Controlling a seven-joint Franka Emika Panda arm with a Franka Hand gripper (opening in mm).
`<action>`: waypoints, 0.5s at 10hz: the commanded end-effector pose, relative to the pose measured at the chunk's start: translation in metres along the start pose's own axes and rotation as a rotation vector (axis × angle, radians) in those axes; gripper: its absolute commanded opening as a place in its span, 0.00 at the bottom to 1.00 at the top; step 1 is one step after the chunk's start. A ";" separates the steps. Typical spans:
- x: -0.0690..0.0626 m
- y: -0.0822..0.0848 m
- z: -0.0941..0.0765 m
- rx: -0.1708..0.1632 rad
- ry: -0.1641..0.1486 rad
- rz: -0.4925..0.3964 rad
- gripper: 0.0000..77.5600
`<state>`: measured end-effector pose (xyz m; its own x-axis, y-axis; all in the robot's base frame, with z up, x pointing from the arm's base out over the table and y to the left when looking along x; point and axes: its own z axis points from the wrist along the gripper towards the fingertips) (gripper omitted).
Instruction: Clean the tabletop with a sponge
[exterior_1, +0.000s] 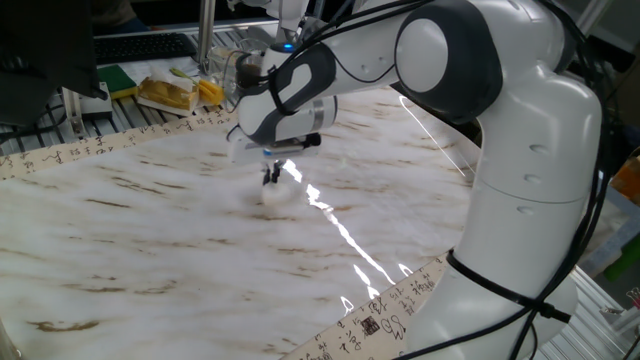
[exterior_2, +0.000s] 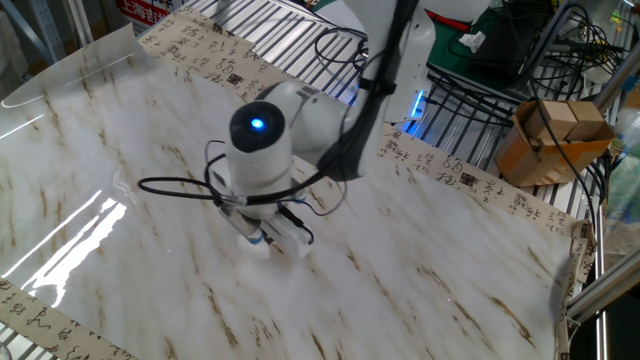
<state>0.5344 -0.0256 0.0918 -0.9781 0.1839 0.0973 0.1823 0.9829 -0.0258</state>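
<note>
The tabletop (exterior_1: 150, 250) is glossy white marble with brown veins and a beige border printed with black characters; it also shows in the other fixed view (exterior_2: 430, 290). The sponge (exterior_1: 272, 194) is a small white block pressed against the tabletop under my gripper (exterior_1: 271, 180). The gripper points straight down and is shut on the sponge. In the other fixed view the gripper (exterior_2: 266, 238) shows below the arm's blue-lit wrist, and the sponge (exterior_2: 258, 243) is mostly hidden by the fingers.
Clutter lies beyond the far edge: a yellow and brown packet (exterior_1: 165, 93), a green item (exterior_1: 118, 78) and a keyboard (exterior_1: 140, 45). A cardboard box (exterior_2: 548, 140) and cables (exterior_2: 480, 90) stand off the table on a ribbed metal frame (exterior_2: 290, 45).
</note>
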 end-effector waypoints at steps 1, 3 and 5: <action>-0.005 -0.010 -0.001 0.006 0.001 -0.039 0.01; -0.004 -0.011 -0.001 0.011 0.000 -0.040 0.01; -0.004 -0.013 -0.002 0.023 0.000 -0.057 0.01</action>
<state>0.5358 -0.0371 0.0920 -0.9847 0.1418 0.1014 0.1389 0.9897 -0.0353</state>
